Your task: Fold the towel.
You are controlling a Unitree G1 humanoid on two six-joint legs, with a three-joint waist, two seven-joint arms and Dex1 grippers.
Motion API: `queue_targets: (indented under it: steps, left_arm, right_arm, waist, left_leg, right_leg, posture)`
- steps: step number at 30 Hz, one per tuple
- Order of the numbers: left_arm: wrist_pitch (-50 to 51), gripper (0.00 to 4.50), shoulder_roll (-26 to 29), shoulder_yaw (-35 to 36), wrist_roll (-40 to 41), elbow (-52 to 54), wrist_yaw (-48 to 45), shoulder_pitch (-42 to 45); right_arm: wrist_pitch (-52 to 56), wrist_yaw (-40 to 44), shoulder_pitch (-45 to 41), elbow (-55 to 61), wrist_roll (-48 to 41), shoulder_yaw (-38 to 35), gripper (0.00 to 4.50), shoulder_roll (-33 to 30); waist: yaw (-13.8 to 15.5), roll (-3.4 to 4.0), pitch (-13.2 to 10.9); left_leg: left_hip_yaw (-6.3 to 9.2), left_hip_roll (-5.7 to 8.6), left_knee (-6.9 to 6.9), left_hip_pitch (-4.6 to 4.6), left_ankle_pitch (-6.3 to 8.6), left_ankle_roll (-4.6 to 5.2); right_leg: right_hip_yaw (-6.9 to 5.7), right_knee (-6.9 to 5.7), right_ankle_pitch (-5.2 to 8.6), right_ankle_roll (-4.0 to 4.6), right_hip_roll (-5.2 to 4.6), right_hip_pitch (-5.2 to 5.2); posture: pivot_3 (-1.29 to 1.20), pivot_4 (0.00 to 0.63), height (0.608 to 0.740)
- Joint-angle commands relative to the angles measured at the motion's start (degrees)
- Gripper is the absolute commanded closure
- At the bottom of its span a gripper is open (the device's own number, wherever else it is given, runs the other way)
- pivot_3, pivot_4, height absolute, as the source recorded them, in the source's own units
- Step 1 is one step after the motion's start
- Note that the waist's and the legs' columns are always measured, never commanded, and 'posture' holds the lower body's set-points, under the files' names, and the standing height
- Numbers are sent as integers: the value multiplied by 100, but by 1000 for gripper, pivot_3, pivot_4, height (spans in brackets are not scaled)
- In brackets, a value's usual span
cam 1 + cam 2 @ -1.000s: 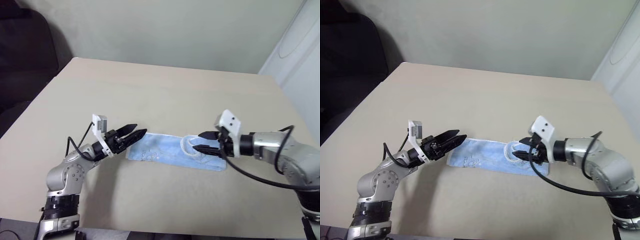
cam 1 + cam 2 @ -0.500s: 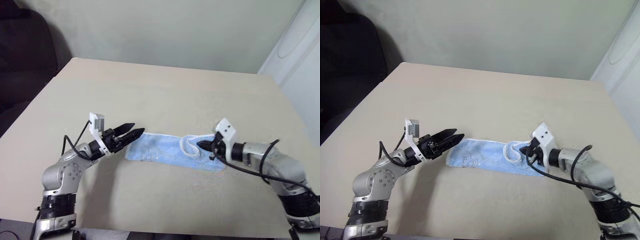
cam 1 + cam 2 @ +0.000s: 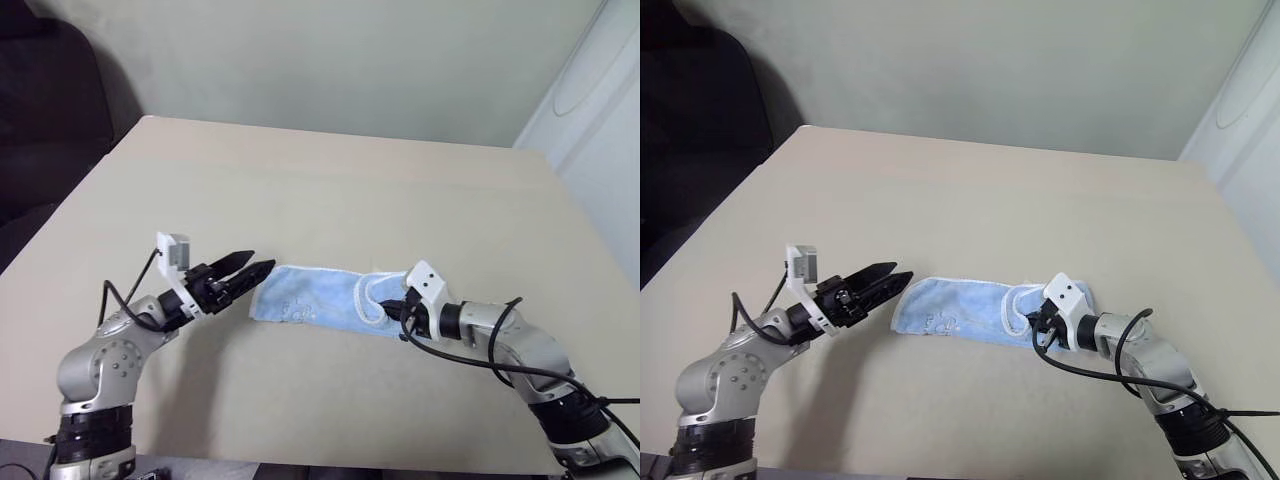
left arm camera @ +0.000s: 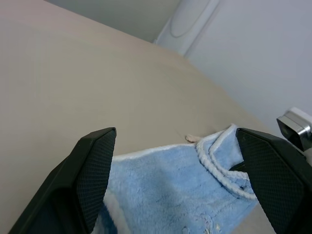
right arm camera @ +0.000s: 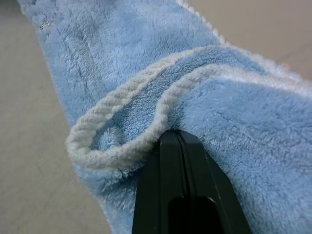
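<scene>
The towel [image 3: 325, 300], a light-blue terry cloth with white stitched edging, lies on the beige table [image 3: 330, 190] as a long narrow band running across in front of me, around the middle of the table; a small dark embroidered mark sits on the part nearer my left side; at the end nearer my right side a corner is turned back over the band, its white edging forming a curved loop on top of the blue pile. My right gripper [image 3: 403, 308] is low at that end, angled downward toward my left, its white camera block just behind; in the right wrist view its two black fingers [image 5: 183, 195] are pressed together, tips buried in the terry right under the looped edging; they are closed against the towel's turned-back end, though whether cloth is actually caught between them I cannot tell. My left gripper [image 3: 250, 270] is held roughly level just beside the towel's opposite end, pointing toward it; its two black fingers [image 4: 92, 170] stand wide apart, with nothing between them; the tips are close to the cloth's edge but apart from it. Beyond the far edge of the table stands a pale wall [image 3: 350, 60]; a dark chair [image 3: 50, 110] is off the table's far left corner.
</scene>
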State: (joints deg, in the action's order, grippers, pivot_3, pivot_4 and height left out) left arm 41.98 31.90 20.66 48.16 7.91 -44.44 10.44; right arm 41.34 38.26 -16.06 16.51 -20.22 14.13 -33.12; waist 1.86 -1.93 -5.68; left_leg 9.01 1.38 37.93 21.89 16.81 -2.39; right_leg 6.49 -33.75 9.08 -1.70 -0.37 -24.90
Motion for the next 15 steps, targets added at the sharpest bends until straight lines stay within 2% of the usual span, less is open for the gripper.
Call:
queue_targets:
  steps: [1,4,8,11,13,15]
  left_arm:
    - [493,229,142,641,833,787,325,-368]
    - [1083,114,-108,1173,2482,1422,1353,-1077]
    - [1170,114,-191,1186,4159,2065,2686,-2024]
    - [972,0,-147,1009,4947,2367,3635,-2597]
    - [984,0,-54,753,4785,2541,4180,-2829]
    - [756,0,-86,582,5176,2428,4812,-2872]
  right_arm:
    - [-105,226,-84,615,-155,-655,4462,-410]
    - [-221,339,-203,683,-180,-1020,4488,-696]
    - [-366,318,-482,340,-159,-1230,4488,-660]
    - [-476,372,-658,70,-182,-1294,3867,-563]
    - [-571,333,-793,-131,-139,-1294,3249,-451]
    - [-638,299,-835,-183,-78,-1234,2523,-357]
  waist:
    - [-10,3,-3]
    - [-20,5,-2]
    - [-43,5,-13]
    - [-42,17,-25]
    - [-35,36,-38]
    - [-26,57,-54]
  left_leg:
    - [-2,1,0,3,1,-2]
    - [-11,4,0,4,4,-3]
    - [-21,-3,-7,-7,12,-2]
    - [-18,-8,-5,-13,12,-6]
    - [-15,-5,-5,-22,12,-5]
    - [-12,-2,-5,-37,13,-3]
  right_leg:
    - [0,1,0,0,0,-4]
    - [4,6,3,1,-3,-2]
    - [3,5,46,-49,3,-1]
    - [1,-4,49,-53,11,-2]
    - [3,-4,49,-53,10,4]
    - [4,-2,51,-50,10,4]
  posture:
    - [0,150,740]
    - [0,150,740]
    - [0,150,740]
    - [0,150,740]
    - [0,150,740]
    - [0,150,740]
